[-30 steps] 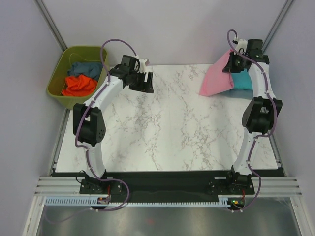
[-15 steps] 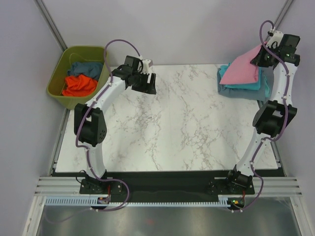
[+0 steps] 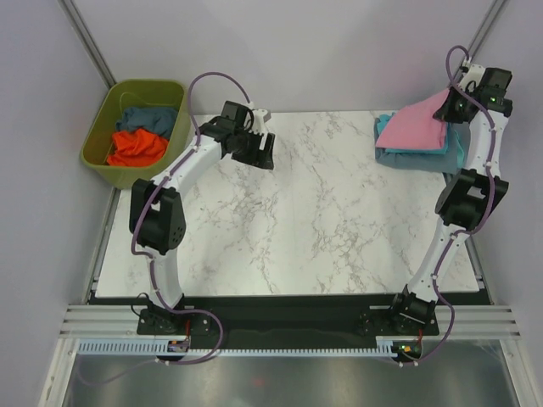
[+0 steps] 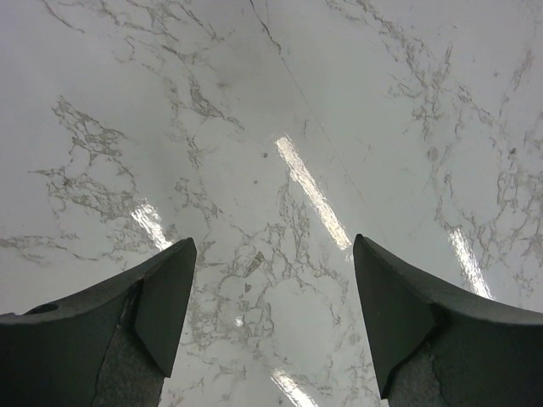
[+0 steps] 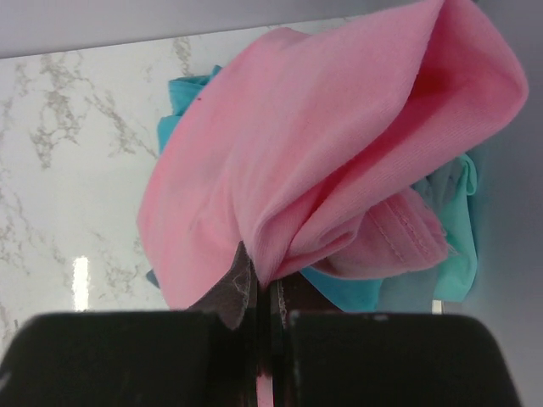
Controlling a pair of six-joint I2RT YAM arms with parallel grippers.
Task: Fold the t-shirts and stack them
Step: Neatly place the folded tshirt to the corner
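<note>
Right gripper (image 5: 259,292) is pinching a bunched fold of the pink t-shirt (image 5: 339,153), jaws pressed together with the cloth caught between them. From the wrist view the shirt is ballooning away from the pinch in a loose puffy fold, with a stitched hem showing underneath. It's sitting over the turquoise t-shirt (image 5: 382,288), which is peeking out on both sides of it.

From the top camera, the right gripper (image 3: 454,102) is reaching out over the far right corner of the marble tabletop (image 3: 297,212). The pink t-shirt (image 3: 416,127) is sloping down from it across the turquoise t-shirt (image 3: 454,148). Can't tell how much of the pink one is actually resting on the pile versus hanging from the pinch.

Left gripper (image 4: 273,246) is hanging over bare marble (image 4: 297,85) with its jaws spread wide and nothing between them. Ceiling light is glaring off the glossy white surface with its grey veining. In the top view the left gripper (image 3: 259,151) is hovering near the far edge, left of centre.

Off the table's far left corner, the olive-green tub (image 3: 97,136) is holding the orange t-shirt (image 3: 136,146) and the slate blue t-shirt (image 3: 148,117), both crumpled. Pale greyish walls (image 3: 297,51) are closing in the cell, with metal posts (image 3: 85,34) running up the corners.
</note>
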